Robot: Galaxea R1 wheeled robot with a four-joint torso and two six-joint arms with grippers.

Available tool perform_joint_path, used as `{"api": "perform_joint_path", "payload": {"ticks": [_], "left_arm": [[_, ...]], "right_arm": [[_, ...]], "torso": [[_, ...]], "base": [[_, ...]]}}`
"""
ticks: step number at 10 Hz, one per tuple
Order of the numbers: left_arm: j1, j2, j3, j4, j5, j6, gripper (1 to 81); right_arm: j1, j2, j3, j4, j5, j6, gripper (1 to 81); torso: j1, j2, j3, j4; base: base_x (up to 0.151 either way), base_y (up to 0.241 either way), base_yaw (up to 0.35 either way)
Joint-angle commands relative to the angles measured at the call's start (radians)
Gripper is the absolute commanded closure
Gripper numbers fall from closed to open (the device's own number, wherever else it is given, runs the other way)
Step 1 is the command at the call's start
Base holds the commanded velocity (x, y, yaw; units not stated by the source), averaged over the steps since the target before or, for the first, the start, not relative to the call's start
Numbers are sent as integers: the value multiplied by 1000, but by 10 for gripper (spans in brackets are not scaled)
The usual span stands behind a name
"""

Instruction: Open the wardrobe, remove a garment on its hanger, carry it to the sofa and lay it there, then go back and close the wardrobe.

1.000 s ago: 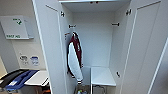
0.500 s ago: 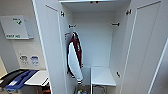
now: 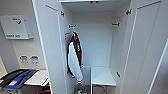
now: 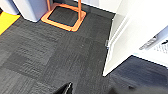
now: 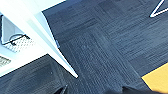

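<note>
A: Item one, the wardrobe (image 3: 100,50). Condition?

B: Tall, white, both panelled doors swung wide. The left door (image 3: 50,47) and the right door (image 3: 145,50) frame a bare white interior. Small dark fittings sit on the inner side walls near the top. A low white shelf (image 3: 102,76) occupies the right half at the bottom.

A: Contents?

B: One maroon jacket with white sleeves (image 3: 74,57), hanging at the left side of the interior, close against the left door's inner edge. Something small and mixed in colour lies on the wardrobe floor below it; too blurred to name.

A: Surroundings, head view?

B: A white wall box with green markings (image 3: 15,27) to the left of the wardrobe. Below it, a white bin lid, with a blue and black object (image 3: 17,79) just beside it.

A: Left wrist view?

B: Dark grey carpet tiles (image 4: 55,57), the lower corner of a white wardrobe door (image 4: 125,42) standing on the carpet, an orange frame (image 4: 67,17) on the floor, a yellow patch (image 4: 6,21) at the edge.

A: Right wrist view?

B: The same carpet (image 5: 105,50), the bottom edge of a white door (image 5: 42,32), a yellow patch (image 5: 157,77) in one corner.

A: Grippers?

B: Dark shapes show at the edge of each wrist view. Both grippers are open.
</note>
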Motion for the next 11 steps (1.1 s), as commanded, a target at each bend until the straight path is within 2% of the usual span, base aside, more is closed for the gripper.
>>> {"api": "perform_joint_path", "payload": {"ticks": [1, 4, 5, 6, 8, 10, 11], "left_arm": [[-154, -136, -56, -103, 39, -4, 10], [-207, -186, -58, -236, 39, -5, 10], [-228, -202, -58, -331, 39, -5, 10], [-265, -230, -58, -382, 41, -5, 10], [-352, -252, -53, -379, 51, -9, 10], [-458, -241, -36, -359, 114, -9, 10], [-504, -238, 22, -371, 143, -10, 10]], "right_arm": [[164, -78, -72, 58, -31, 10, 10], [232, -114, -65, 172, -40, 29, 10], [252, -131, -65, 213, -60, 36, 10], [272, -149, -61, 251, -68, 37, 10], [310, -186, -21, 304, -91, 40, 10], [344, -200, 31, 348, -100, 40, 10], [361, -197, 57, 373, -115, 40, 10]], "torso": [[0, 0, 0, 0], [0, 0, 0, 0], [0, 0, 0, 0], [0, 0, 0, 0], [0, 0, 0, 0], [0, 0, -1, 0], [0, 1, -1, 0]], "base": [[0, 0, 0], [0, 0, 0], [0, 0, 0], [0, 0, 0], [0, 0, 0], [0, 0, 0], [0, 0, 0]]}}
